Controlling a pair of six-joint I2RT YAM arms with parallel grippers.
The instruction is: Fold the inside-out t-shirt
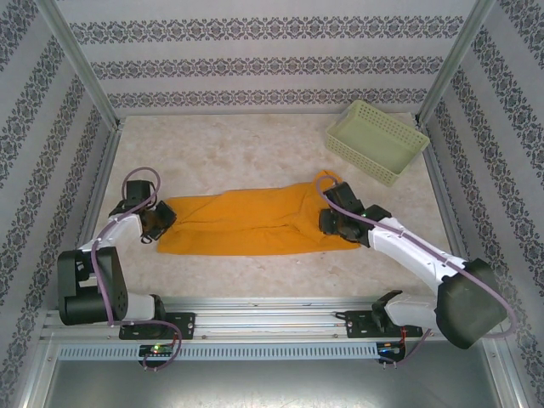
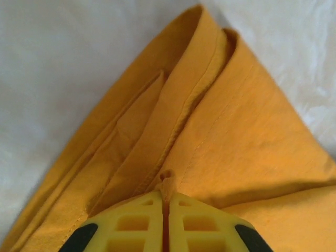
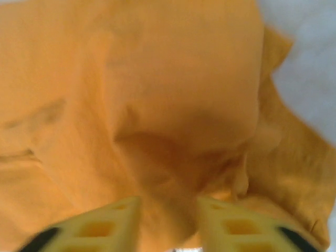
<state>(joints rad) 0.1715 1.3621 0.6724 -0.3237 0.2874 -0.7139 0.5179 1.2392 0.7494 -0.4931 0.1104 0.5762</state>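
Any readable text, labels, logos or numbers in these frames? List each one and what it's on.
None can be read.
t-shirt: the right wrist view shows faint dark marks on the fabric, too blurred to read as letters.
basket: plain lattice, no label visible.
wallpaper: ornamental pattern only, no words.
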